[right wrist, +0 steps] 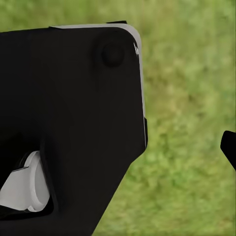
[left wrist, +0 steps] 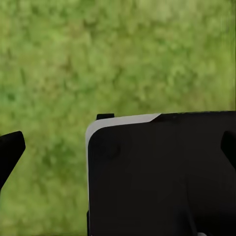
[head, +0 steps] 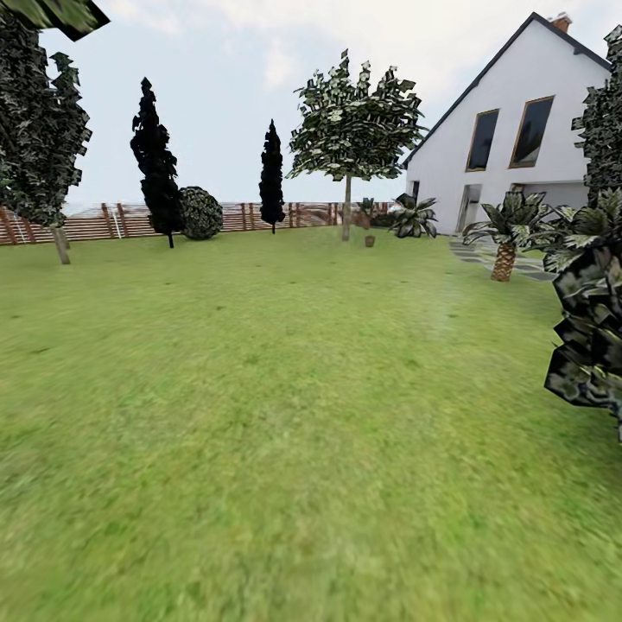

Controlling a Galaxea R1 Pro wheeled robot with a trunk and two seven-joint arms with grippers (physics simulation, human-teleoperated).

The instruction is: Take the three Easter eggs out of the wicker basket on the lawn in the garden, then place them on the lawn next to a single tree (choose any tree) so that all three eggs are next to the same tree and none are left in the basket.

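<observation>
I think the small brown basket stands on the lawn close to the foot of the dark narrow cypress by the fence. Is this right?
Not quite. In the head view, the small brown basket stands on the lawn near the foot of the leafy tree with the pale bare trunk, not a dark cypress. It is far off, so its contents cannot be seen.

The lawn (head: 285, 415) is mottled green, with yellowish patches. The fence (head: 104, 222) is brown slats. The house (head: 510, 164) is white under a dark roof. The tree (head: 350, 130) has blocky green leaves with pale flecks and a pale grey-brown trunk. Two cypresses (head: 155, 164) look almost black. The sky (head: 225, 69) is pale grey-white. The basket (head: 370, 241) is a small brown speck.
</observation>
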